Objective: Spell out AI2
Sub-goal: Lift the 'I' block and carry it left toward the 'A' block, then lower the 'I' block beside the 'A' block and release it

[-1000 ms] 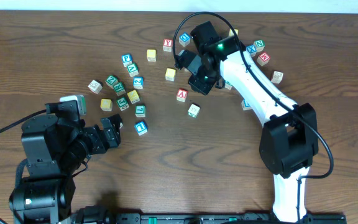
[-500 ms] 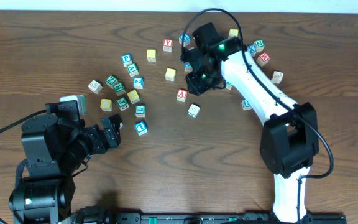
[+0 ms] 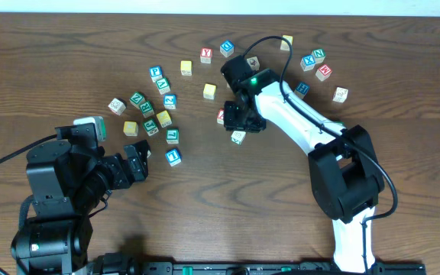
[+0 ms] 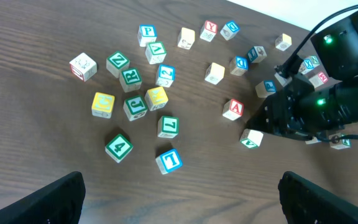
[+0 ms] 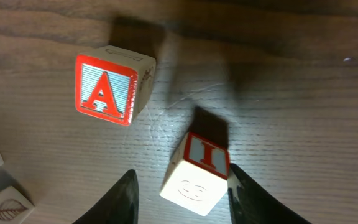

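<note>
Dark wood worktop [image 3: 205,221]: the left gripper [image 4: 182,202] hovers over its near-left part, jaws spread wide and empty. The right gripper [image 5: 180,179] is down at centre, jaws released and standing loosely either side of the I cube [image 5: 199,177], with a gap at one finger. The A cube [image 5: 107,87] lies flat, near the I cube but apart, red face up and apex pointing away from the jaws. The I cube sits flat and skewed, its red face on the far side. The 2 can be read among the left cluster of cubes [image 3: 155,107].
</note>
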`<control>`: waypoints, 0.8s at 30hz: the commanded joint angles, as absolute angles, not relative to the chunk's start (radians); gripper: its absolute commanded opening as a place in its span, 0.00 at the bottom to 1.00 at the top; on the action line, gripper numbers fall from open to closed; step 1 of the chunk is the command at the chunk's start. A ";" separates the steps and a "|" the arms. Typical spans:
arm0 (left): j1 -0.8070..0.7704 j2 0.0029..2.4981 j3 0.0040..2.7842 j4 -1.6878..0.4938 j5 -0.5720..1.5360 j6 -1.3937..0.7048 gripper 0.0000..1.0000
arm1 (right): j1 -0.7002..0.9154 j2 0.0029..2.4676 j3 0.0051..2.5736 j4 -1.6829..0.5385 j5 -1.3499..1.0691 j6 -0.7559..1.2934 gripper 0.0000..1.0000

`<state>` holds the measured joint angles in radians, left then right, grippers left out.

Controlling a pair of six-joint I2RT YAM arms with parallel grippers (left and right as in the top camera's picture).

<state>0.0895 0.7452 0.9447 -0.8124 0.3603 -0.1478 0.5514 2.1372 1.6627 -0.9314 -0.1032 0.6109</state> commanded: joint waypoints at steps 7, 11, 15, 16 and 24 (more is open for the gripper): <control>0.088 0.744 0.958 -0.815 0.350 -0.128 0.98 | 0.558 2.147 1.605 -0.921 -0.032 0.718 0.44; 0.088 0.744 0.958 -0.815 0.350 -0.128 0.98 | 0.559 2.147 1.605 -0.924 -0.033 0.717 0.43; 0.088 0.744 0.958 -0.815 0.350 -0.128 0.98 | 0.561 2.147 1.605 -0.926 -0.033 0.665 0.39; 0.088 0.744 0.958 -0.815 0.350 -0.128 0.98 | 0.561 2.147 1.605 -0.926 -0.033 0.648 0.38; 0.088 0.744 0.958 -0.815 0.350 -0.128 0.98 | 0.554 2.147 1.605 -0.928 -0.157 0.518 0.42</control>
<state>0.0895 0.7452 0.9447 -0.8124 0.3599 -0.1482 0.5541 2.1372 1.6127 -0.9245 -0.1059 0.5816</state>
